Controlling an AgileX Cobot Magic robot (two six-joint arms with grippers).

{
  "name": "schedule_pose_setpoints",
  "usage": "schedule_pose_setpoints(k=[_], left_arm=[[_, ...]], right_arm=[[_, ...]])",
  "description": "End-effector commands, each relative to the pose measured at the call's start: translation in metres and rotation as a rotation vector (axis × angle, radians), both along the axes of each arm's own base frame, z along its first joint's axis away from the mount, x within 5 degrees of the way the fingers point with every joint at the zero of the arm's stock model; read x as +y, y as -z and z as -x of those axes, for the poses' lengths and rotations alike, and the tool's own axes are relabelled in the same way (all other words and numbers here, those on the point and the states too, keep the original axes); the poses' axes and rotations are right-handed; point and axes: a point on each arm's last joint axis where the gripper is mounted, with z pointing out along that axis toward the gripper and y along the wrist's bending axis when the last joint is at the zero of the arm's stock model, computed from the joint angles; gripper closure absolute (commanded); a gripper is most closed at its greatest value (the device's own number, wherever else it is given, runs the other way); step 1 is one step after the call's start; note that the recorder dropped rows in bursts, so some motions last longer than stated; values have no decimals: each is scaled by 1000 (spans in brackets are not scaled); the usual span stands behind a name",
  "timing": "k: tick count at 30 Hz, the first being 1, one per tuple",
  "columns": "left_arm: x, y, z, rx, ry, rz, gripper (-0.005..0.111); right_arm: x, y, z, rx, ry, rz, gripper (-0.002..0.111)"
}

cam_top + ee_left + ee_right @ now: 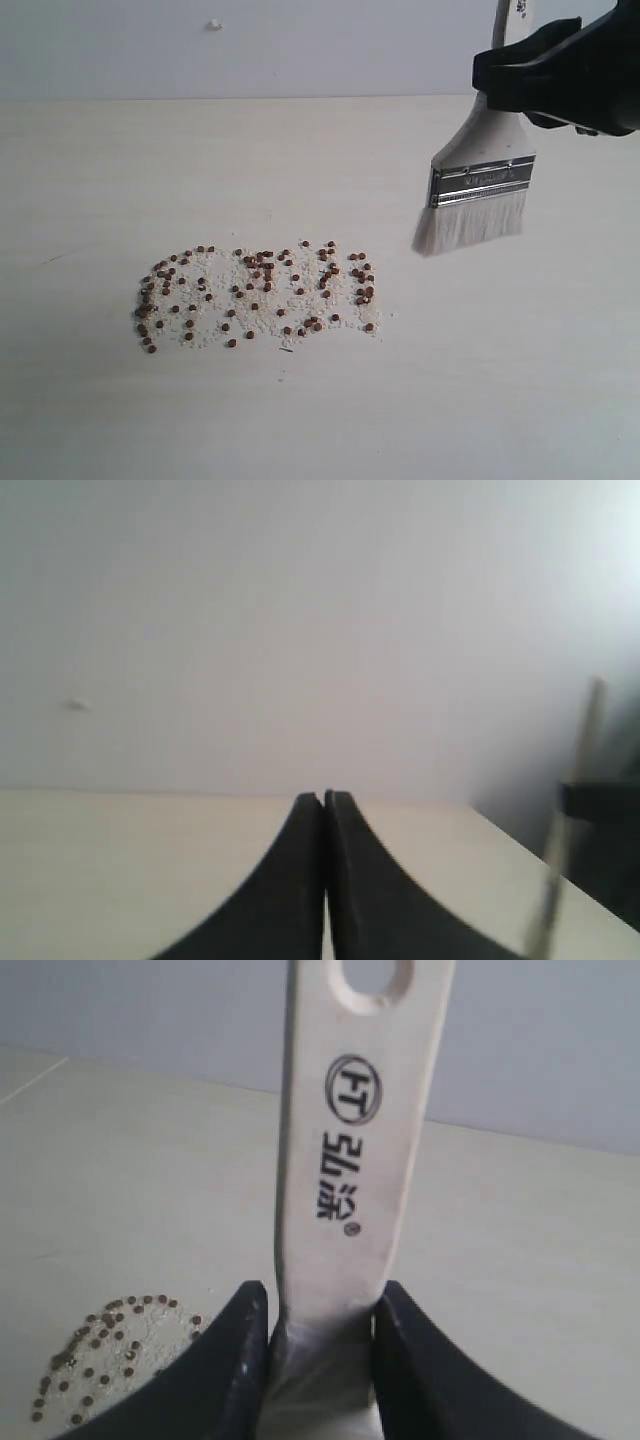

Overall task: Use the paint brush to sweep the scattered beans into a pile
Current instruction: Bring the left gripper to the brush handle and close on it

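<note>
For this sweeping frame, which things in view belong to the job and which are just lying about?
Job: paint brush, clamped in the right gripper; scattered beans on the table.
Lying about: whitish crumbs among the beans; white speck on the wall; left gripper, shut and empty.

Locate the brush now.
Exterior view, upper right: the brush is clamped in the right gripper, its bristles right of the beans, not touching them.

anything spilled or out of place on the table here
Reddish-brown beans lie scattered with whitish crumbs across the table, not yet piled. The paint brush, clamped in the right gripper, hangs tilted beside them.
</note>
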Motion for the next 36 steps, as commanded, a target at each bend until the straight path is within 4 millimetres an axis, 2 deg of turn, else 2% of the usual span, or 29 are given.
schedule_pose_setpoints(k=[1,3,5,8,10,16,18,22,25,28,29,32,36], left_arm=[[-44,-15,-18,87,403,-154,107],[-57,-13,-32,116,500,-189,105],[-65,-11,-42,96,560,-245,98],[-76,5,-54,68,647,-306,79],[-83,14,-58,48,680,-340,70],[-107,28,-58,-185,707,-487,69],[-115,35,-60,-303,675,-586,69],[-127,51,-63,-349,685,-646,69],[-132,58,-68,-358,685,-623,69],[-135,61,-75,-306,633,-560,46],[-135,60,-76,-301,619,-545,43],[-137,51,-74,-344,629,-441,44],[-137,52,-77,-329,599,-448,44]], right_arm=[[1,5,-5,7,12,4,108],[1,5,-5,9,12,5,108],[2,6,-6,10,14,6,108],[3,8,-9,27,31,-21,108],[4,12,-13,40,49,-38,108],[7,25,-29,59,101,-44,108],[10,34,-34,93,105,-34,108],[14,41,-40,101,114,-23,108],[24,36,-38,48,94,-32,108],[40,30,-34,25,38,-44,108],[44,31,-33,22,29,-45,108],[58,32,-31,-30,13,-49,108],[73,27,-26,-134,-9,-58,108]])
